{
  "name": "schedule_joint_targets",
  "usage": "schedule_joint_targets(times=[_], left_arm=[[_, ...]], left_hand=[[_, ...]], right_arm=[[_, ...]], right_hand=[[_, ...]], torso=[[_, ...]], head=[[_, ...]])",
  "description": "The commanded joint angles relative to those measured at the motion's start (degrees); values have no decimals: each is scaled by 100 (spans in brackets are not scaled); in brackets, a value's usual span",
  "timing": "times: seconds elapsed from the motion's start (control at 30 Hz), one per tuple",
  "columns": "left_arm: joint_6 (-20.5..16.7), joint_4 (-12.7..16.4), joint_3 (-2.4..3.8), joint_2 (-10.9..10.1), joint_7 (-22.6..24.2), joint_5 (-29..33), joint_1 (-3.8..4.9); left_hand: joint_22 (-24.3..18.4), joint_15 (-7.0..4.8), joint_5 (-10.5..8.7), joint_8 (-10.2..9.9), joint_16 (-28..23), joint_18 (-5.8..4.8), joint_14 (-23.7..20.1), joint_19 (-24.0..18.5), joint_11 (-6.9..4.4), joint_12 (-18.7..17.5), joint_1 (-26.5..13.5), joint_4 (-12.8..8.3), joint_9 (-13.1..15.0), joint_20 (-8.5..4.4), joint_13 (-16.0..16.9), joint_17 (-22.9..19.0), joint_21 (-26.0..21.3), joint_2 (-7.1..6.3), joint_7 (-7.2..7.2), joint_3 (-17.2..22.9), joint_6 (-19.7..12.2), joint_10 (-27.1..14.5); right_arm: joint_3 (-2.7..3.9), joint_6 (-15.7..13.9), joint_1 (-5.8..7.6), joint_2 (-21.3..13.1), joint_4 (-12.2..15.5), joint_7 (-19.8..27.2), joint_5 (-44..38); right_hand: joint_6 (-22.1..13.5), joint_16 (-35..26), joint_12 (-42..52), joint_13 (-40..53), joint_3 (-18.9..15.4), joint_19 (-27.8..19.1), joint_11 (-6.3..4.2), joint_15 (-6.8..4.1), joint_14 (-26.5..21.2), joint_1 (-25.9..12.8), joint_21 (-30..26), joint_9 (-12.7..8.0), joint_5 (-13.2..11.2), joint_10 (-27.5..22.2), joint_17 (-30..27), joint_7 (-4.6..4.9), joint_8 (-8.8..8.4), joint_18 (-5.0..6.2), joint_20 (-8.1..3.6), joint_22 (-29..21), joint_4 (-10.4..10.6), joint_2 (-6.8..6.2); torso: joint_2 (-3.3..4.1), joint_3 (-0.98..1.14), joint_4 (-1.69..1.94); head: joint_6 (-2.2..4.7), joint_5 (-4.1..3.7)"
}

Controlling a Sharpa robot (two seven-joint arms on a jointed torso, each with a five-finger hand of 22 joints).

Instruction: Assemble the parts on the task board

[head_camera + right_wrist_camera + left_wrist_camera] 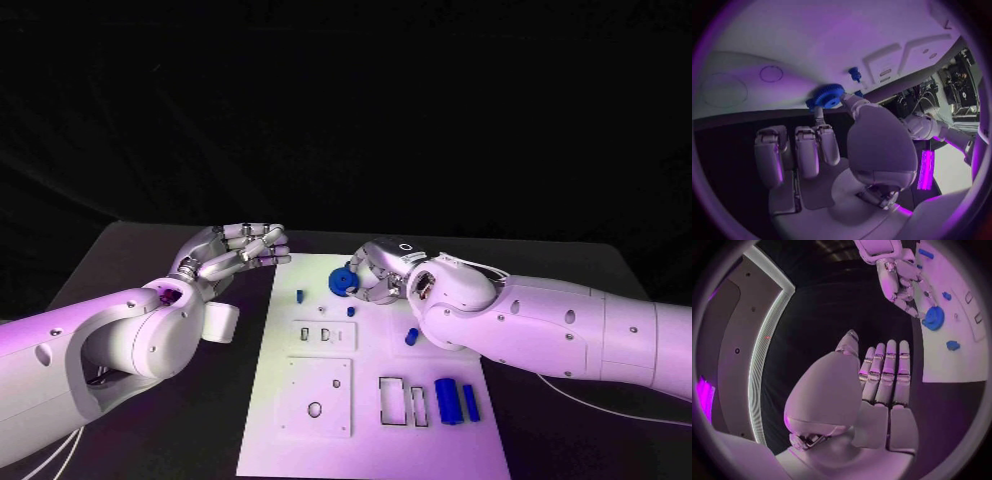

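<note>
Item one, my right hand (378, 277): it lay over the far end of the task board (289, 440), thumb and one finger pinched on a blue toothed gear (342, 281), the other fingers curled short of it; the right wrist view showed the same gear (827, 96) held at the fingertips just above the white board (817, 45). Item two, my left hand (238, 254): it hovered beside the board's far left corner, over the black table (130, 250), holding nothing, fingers (886, 370) laid straight and close together. Item three, the board's loose parts: a small blue peg (300, 296) near the far left edge, another small blue piece (411, 337) against the right arm near mid-board, and two long blue bars (457, 401) lying side by side toward the near right corner, just beside rectangular cut-outs (402, 401). I could not tell whether the peg stood in a hole or simply lay on the board.
</note>
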Motion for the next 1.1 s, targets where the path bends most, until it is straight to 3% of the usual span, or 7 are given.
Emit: schedule_joint_targets(times=[0.03,0.43,0.6,0.9,1.1], left_arm=[[85,3,4,-1,28,-22,5],[77,-11,4,-4,36,-22,5],[81,-17,4,6,37,-22,5],[82,-17,4,12,38,-22,5],[83,-11,4,13,37,-22,5]], left_hand=[[-11,9,-25,22,-31,63,-38,0,29,-31,-57,13,10,53,8,11,-27,14,14,-35,-45,2],[-18,14,-31,25,-41,63,-50,1,33,-47,-59,12,16,56,8,16,-33,16,17,-44,-55,-3],[-18,14,-31,25,-41,63,-50,1,33,-47,-59,12,16,56,8,16,-33,16,17,-44,-55,-3],[-18,14,-31,25,-41,63,-50,1,33,-47,-59,12,16,56,8,16,-33,16,17,-44,-55,-3],[-18,14,-31,25,-41,63,-50,1,33,-47,-59,12,16,56,8,16,-33,16,17,-44,-55,-3]], right_arm=[[-23,168,-26,-101,64,-93,-30],[-23,12,-15,-333,272,-87,-25],[-23,-46,-15,-321,304,-73,-15],[-22,-39,-14,-200,230,-36,83],[-22,-9,-11,-103,144,-3,144]], right_hand=[[-8,37,27,872,-10,585,16,37,547,77,12,-4,17,156,1284,17,-19,-76,31,1491,-1,-2],[16,40,53,897,-17,599,13,35,549,96,26,-5,1,174,1293,13,-7,-81,31,1506,2,-8],[16,40,53,897,-17,599,13,35,549,96,26,-5,1,174,1293,13,-7,-81,31,1506,2,-8],[21,40,60,904,-21,599,12,34,549,96,25,-10,-5,180,1293,12,-7,-81,30,1506,23,8],[-62,40,62,907,-31,599,24,39,549,117,26,-59,16,184,1293,31,-61,-81,31,1506,80,45]], torso=[[1,4,-4],[0,5,-9],[-2,2,10],[3,-13,7],[3,-12,14]], head=[[-18,7],[-12,-13],[-5,-26],[-8,-36],[-31,-39]])
